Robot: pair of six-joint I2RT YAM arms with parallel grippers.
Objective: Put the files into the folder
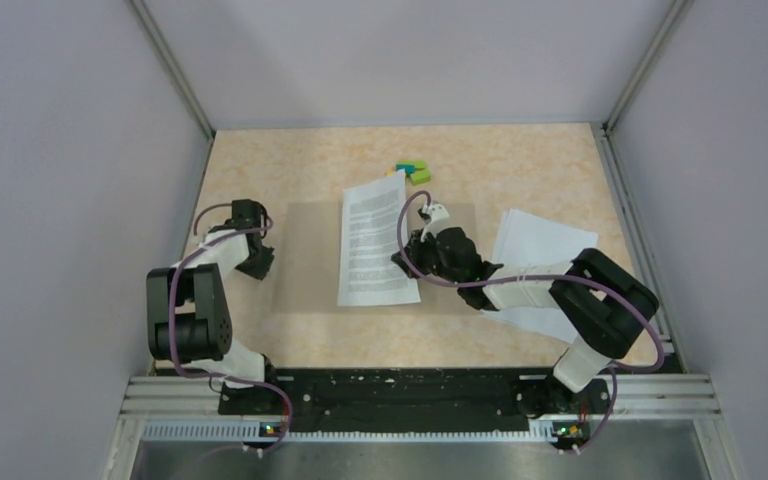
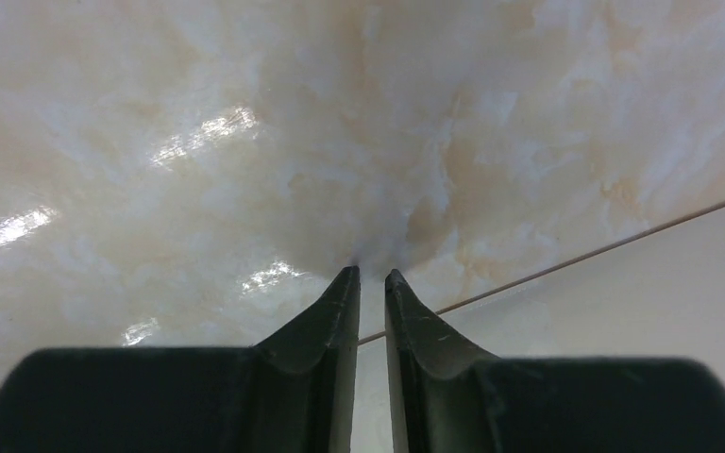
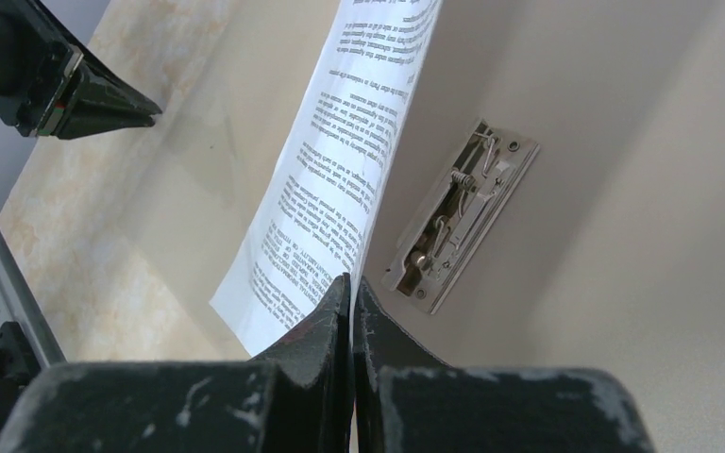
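Note:
The tan folder lies open and flat in the middle of the table. One printed sheet lies over its middle, tilted up along its right side. My right gripper is shut on that sheet's right edge. In the right wrist view the sheet rises from my closed right gripper, above the folder's inside and its metal clip. More white sheets lie to the right of the folder. My left gripper is low at the folder's left edge. In the left wrist view the left gripper holds nothing, its fingers nearly together, beside the folder.
Small green, yellow and blue blocks lie just behind the folder. Grey walls close in the table on the left, right and back. The right arm reaches over the loose sheets. A metal rail runs along the near edge.

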